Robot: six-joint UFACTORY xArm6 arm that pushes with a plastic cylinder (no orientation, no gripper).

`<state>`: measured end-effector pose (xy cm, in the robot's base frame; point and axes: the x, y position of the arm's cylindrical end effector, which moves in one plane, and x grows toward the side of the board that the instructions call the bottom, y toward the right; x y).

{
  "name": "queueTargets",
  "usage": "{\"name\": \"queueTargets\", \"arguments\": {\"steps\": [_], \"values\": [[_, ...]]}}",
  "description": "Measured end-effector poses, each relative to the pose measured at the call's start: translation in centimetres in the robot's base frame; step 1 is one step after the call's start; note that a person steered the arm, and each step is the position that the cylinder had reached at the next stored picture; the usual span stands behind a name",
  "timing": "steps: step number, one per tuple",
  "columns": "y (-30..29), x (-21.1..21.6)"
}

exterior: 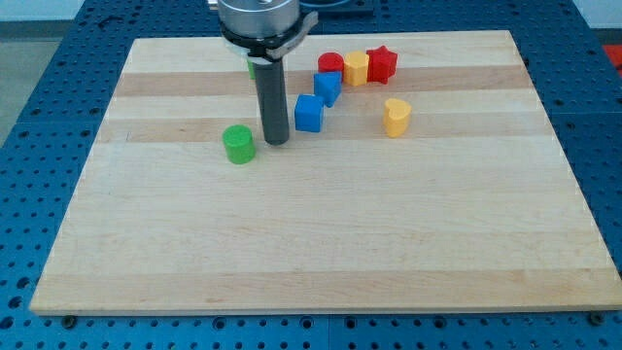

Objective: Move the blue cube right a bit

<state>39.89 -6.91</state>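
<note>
The blue cube (309,114) sits on the wooden board (321,243) near the view's top centre. My tip (276,142) rests on the board just left of the blue cube, a small gap apart, and right of a green cylinder (238,144). A second blue block (328,87) of angular shape lies just above and right of the cube.
A red cylinder (331,64), a yellow block (356,68) and a red star-shaped block (381,64) form a row at the view's top. A yellow heart-shaped block (395,117) lies right of the blue cube. A green block (252,68) peeks from behind the rod.
</note>
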Motion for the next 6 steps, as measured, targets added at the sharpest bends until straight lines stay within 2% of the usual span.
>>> {"name": "queueTargets", "arguments": {"steps": [1, 2, 6], "values": [[-0.3, -0.9], [0.2, -4.0], [4.7, -3.8]]}}
